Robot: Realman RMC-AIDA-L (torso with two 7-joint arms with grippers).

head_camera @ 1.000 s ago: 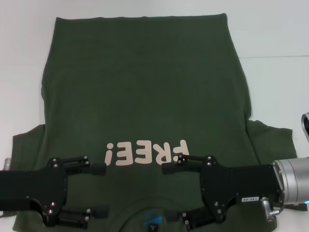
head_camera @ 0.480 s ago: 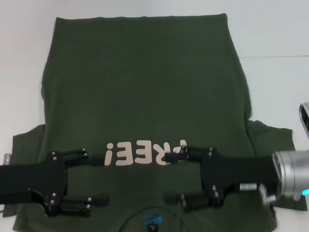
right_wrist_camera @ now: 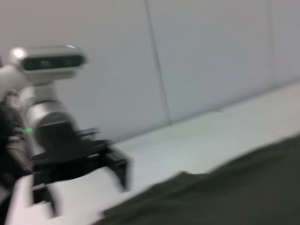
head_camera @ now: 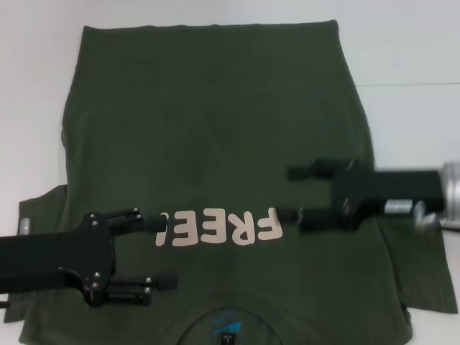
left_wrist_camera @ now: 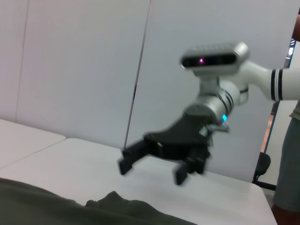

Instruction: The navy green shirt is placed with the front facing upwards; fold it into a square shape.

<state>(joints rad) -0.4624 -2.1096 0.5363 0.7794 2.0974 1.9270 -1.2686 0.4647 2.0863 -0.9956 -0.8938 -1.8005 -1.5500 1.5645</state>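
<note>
Over one navy green shirt (head_camera: 215, 129) hover two tools — left tool (head_camera: 167, 251), right tool (head_camera: 292, 194) — both spread, empty

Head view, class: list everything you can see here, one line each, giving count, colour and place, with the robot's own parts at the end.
shirt: one, dark green, spread flat front up over the table, collar nearest the robot.
lettering: one word, pale pink, across the shirt's chest.
neck label: one, blue, inside the collar.
table: one, white, under the shirt.
left pincer: one, black, open, above the chest near the lettering.
right pincer: one, black, open, above the shirt's right side.
</note>
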